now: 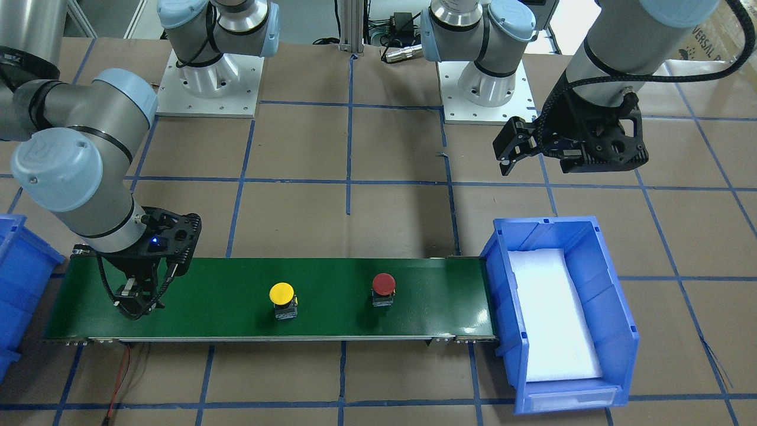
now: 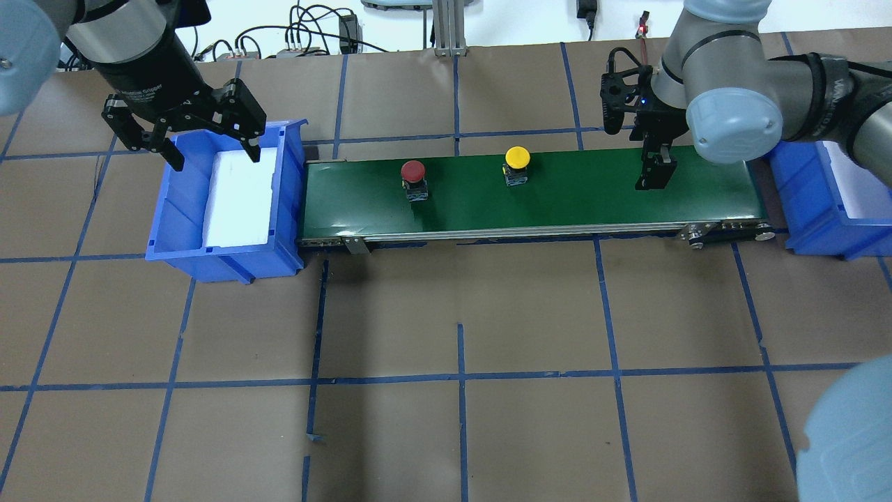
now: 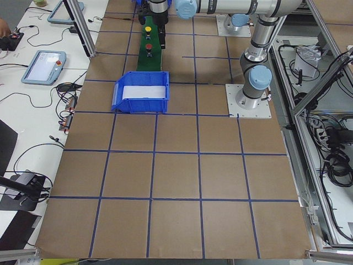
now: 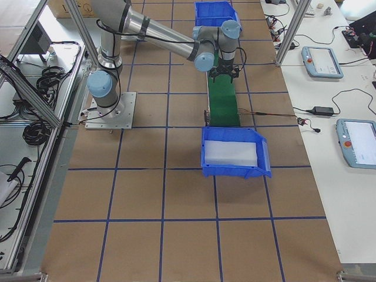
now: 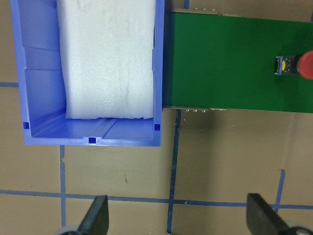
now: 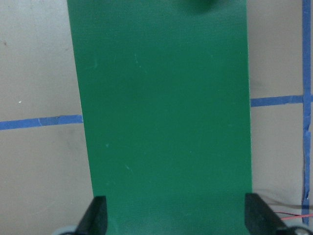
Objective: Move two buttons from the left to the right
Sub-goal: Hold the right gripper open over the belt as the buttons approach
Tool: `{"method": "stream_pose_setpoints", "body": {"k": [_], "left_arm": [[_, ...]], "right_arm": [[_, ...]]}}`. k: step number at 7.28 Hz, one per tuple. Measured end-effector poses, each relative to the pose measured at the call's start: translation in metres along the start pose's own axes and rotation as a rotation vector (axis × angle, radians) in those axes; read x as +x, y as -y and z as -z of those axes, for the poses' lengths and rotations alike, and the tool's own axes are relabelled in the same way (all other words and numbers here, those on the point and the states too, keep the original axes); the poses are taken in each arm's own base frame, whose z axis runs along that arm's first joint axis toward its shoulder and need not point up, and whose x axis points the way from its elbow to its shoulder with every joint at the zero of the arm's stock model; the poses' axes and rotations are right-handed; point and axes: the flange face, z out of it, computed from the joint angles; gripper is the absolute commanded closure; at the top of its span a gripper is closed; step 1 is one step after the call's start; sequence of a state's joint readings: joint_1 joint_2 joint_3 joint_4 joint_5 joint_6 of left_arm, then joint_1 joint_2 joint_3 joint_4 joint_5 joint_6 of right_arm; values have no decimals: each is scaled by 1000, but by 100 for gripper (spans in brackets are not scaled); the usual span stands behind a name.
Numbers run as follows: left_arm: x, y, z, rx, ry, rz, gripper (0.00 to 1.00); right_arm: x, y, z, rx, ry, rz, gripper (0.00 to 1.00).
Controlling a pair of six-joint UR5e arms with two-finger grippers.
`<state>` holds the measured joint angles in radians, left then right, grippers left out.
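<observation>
Brown table [image 2: 529, 314], green conveyor [image 2: 571, 202], left blue bin [image 2: 178, 216], right blue bin [image 2: 812, 209]

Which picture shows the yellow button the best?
The front-facing view: the yellow button is biggest there, cap and dark body clear on the green belt. The overhead view shows it smaller, the left side view as a tiny dot. The wrist views miss it; in the right side view I cannot find it.
</observation>
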<state>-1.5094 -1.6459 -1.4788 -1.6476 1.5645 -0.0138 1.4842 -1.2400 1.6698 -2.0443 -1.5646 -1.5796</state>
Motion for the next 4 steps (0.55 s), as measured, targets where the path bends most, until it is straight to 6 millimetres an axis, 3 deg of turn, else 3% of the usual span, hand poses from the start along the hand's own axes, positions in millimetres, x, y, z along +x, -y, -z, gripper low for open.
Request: {"method": "stream_pose_setpoints", "body": {"k": [4], "left_arm": [[0, 0, 1, 4, 0, 0, 0]], "right_arm": [[1, 0, 4, 1, -6, 5, 1]]}}
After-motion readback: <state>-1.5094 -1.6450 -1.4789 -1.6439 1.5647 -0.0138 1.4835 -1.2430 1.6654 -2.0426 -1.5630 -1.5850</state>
